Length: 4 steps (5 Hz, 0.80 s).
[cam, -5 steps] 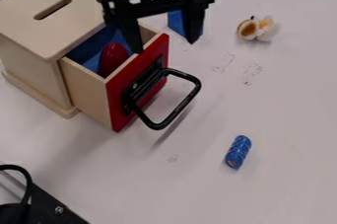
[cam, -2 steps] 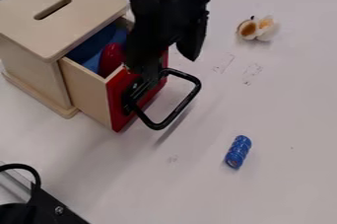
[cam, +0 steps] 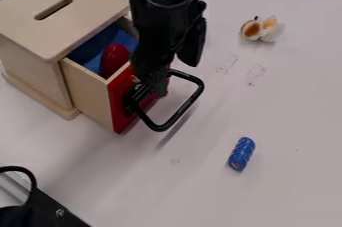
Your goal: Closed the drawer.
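The black gripper [cam: 174, 73] hangs from the top edge over the drawer's red front, open, one finger low by the handle's upper part and the other just right of the front. Whether it touches the drawer is unclear. The drawer [cam: 89, 91] stands pulled out of the light wooden box [cam: 30, 53], with a blue lining and a red egg-shaped object [cam: 114, 60] inside. A black loop handle [cam: 175, 122] sticks out from the red front toward the table.
A blue ribbed cylinder [cam: 242, 154] lies on the white table [cam: 280, 101] at lower right. A white and brown flower-like object [cam: 262, 29] is at upper right. Black equipment [cam: 50, 206] occupies the lower left corner.
My gripper has turned and come down from above the drawer's far side to its red front beside the handle. The drawer has not visibly moved.
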{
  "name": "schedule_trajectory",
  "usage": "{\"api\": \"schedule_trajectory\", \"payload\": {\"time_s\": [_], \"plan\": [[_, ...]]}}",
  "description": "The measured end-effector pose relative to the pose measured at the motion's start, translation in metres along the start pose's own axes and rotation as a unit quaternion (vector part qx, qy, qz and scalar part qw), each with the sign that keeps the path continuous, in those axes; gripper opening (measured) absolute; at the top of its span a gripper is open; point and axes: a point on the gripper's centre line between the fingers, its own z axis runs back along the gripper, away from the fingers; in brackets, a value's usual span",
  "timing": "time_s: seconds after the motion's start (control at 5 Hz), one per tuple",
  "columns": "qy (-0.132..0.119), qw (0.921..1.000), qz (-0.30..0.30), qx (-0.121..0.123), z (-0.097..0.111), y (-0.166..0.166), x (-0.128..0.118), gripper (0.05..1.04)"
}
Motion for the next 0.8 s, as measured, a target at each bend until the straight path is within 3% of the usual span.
{"api": "schedule_trajectory", "payload": {"time_s": [0.4, 0.8], "plan": [[0.005, 0.9994, -0.013, 0.032, -0.023, -0.007, 0.012, 0.989], [-0.019, 0.9983, -0.011, 0.054, -0.028, -0.006, 0.029, 0.990]]}}
